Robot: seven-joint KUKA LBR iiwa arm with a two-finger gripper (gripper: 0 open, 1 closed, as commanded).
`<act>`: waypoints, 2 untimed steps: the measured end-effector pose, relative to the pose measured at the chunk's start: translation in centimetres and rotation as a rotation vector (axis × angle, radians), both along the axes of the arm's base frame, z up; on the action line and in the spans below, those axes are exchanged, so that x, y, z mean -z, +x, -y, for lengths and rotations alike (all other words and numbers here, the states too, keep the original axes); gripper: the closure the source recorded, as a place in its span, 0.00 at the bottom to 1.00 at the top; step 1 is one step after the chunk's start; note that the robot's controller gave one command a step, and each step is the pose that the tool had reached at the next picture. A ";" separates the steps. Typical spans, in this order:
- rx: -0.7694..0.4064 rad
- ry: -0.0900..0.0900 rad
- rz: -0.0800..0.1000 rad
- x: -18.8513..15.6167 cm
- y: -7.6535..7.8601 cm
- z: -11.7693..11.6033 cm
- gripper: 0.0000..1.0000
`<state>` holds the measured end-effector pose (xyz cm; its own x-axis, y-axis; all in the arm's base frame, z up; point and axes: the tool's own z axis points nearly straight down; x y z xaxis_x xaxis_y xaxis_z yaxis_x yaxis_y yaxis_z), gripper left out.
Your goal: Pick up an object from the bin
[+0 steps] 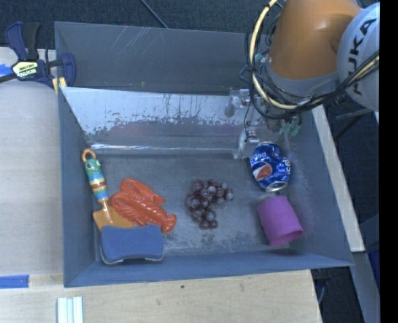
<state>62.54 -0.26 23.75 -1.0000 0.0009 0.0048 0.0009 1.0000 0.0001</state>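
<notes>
Down at the near edge of the bin (pixel 77 180), a blue sponge (pixel 131 243) lies flat in the left corner. Right behind it is a red toy lobster (pixel 141 207), touching the sponge, with a toy scoop (pixel 94 180) on a yellow-and-blue handle along its left side. Over on the near right, a purple cup (pixel 279 222) lies tipped on its side. In the middle of the floor sits a bunch of dark grapes (pixel 207 202), apart from everything else.

Further back on the right is a crushed blue soda can (pixel 271 167), just behind the purple cup. The gripper (pixel 246 130) hangs by the back wall, just beside the can's far left end. Is it open or clenched? I cannot tell from here, and nothing shows in its grasp.

So the can looks the likeliest pick, being far nearer than the grapes or the lobster. It lies to the gripper's right and a little nearer to the camera. Its long axis runs roughly from the back wall toward the front, slightly slanted, so a grip across its narrow width looks the better bet.
</notes>
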 end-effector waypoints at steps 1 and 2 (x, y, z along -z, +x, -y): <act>0.000 0.000 0.009 -0.5 0.1 0.0 0.00; 0.023 0.001 0.016 14.0 -4.9 -2.9 0.00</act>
